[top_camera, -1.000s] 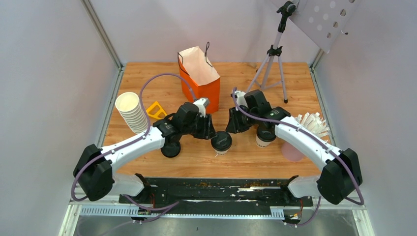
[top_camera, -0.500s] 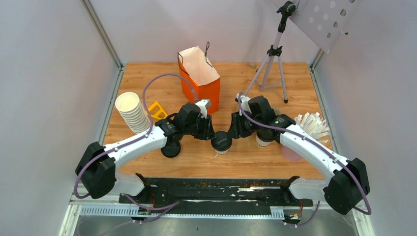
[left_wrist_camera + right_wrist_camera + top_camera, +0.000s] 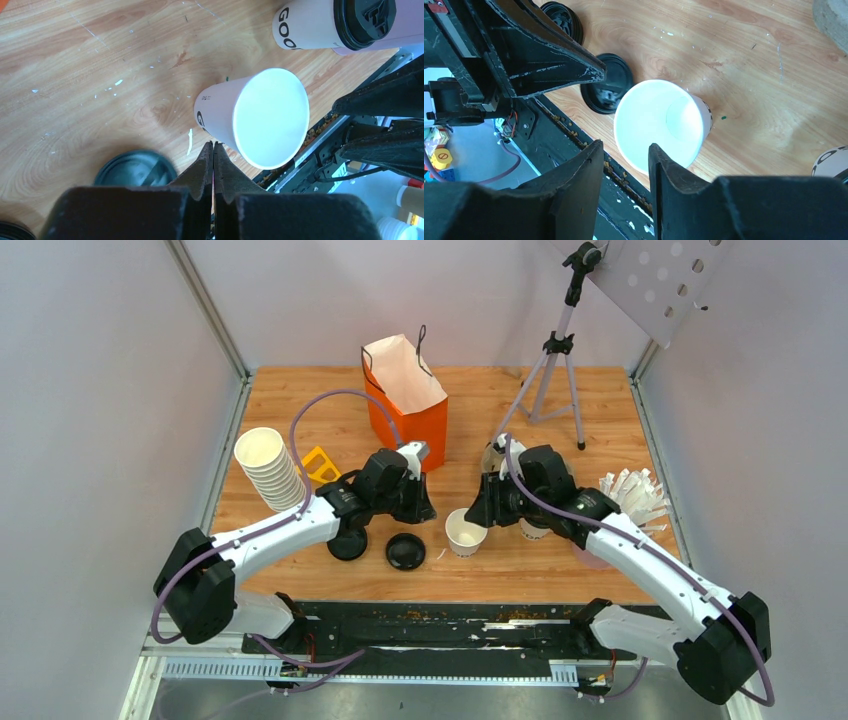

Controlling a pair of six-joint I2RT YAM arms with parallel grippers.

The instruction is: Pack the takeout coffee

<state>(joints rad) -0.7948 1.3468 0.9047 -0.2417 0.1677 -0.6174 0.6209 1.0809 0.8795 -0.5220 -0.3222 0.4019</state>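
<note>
The uncapped cup (image 3: 466, 533) stands on the bench (image 3: 330, 390), its lid (image 3: 405, 551) lying just left. The left pincer (image 3: 213, 145) is clamped shut, empty; the right pincer (image 3: 624, 150) hangs half open at the rim. I'd steady the cup, then press the lid down squarely.

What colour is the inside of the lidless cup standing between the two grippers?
Plain white. The cup shows its inside best in the right wrist view.

loose lid (image 3: 405, 551) left of open cup (image 3: 466, 532)
</note>
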